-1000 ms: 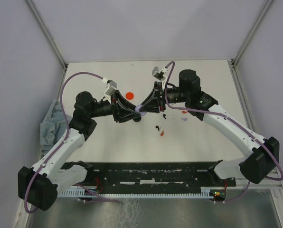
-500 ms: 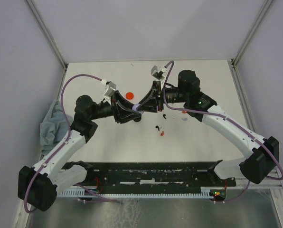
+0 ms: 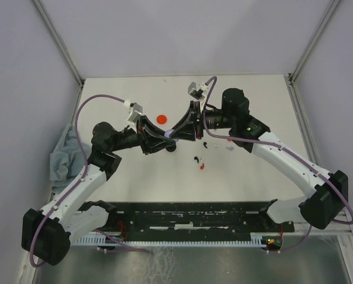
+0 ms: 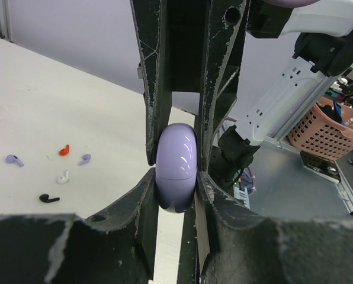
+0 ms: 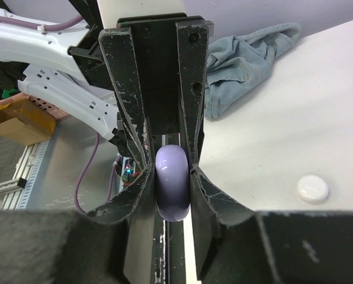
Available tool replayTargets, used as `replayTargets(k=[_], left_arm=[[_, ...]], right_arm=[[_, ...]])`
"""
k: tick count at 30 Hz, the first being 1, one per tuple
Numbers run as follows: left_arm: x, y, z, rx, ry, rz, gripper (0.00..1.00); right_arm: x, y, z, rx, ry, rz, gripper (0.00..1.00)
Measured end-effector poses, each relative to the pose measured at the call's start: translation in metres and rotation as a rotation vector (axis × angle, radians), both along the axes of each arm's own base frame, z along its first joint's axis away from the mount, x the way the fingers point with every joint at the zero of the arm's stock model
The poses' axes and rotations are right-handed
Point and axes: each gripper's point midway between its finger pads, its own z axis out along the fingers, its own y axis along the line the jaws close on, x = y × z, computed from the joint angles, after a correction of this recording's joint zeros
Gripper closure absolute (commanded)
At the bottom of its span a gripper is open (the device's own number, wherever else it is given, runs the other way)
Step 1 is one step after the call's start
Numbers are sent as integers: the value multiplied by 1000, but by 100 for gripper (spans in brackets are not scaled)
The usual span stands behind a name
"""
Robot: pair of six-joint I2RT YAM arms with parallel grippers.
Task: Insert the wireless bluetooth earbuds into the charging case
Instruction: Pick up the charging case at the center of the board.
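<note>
1. I'm looking at the lavender charging case [image 4: 176,174] first. It's hanging in mid-air over the middle of the table [image 3: 259,100], not touching the surface.
2. The left gripper [image 3: 164,138] is squeezing it. In the left wrist view its two fingers are pressing in on either side of the lower half, nearly closed, with only the case between them.
3. The right gripper [image 3: 180,131] is clamping the same case from the opposite direction. Its fingers are narrowed onto the sides, so both hands are holding it at once, tips almost meeting.
4. I'm not able to tell whether the lid is open. I'm only getting a smooth rounded edge between the fingers.
5. The earbuds are all lying loose on the table, none in the case. In the left wrist view I'm counting a black earbud [image 4: 48,199], a white earbud [image 4: 62,177], a red earbud [image 4: 64,150] and two lavender earbuds [image 4: 12,159], the second [image 4: 84,158] just beside the red one.
6. From above, they're scattered just beside the held case, on the right arm's side.
7. A red disc [image 3: 161,119] is sitting just beyond the left gripper.
8. A white disc [image 5: 313,188] is resting on the table in the right wrist view.
9. A blue-grey cloth [image 3: 61,155] is bunching up at the left edge.
</note>
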Motion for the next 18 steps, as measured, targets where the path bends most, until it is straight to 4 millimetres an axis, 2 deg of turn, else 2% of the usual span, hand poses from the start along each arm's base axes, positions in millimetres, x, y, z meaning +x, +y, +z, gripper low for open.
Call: replayTargets(k=[4, 11, 18], left_arm=[[-3, 2, 0, -2, -21, 1, 95], [-12, 7, -3, 9, -141, 11, 97], [-11, 8, -7, 28, -204, 21, 97]], right_arm=[[-2, 0, 1, 0, -9, -1, 55], [-4, -2, 3, -5, -24, -10, 52], [-4, -4, -3, -25, -20, -9, 49]])
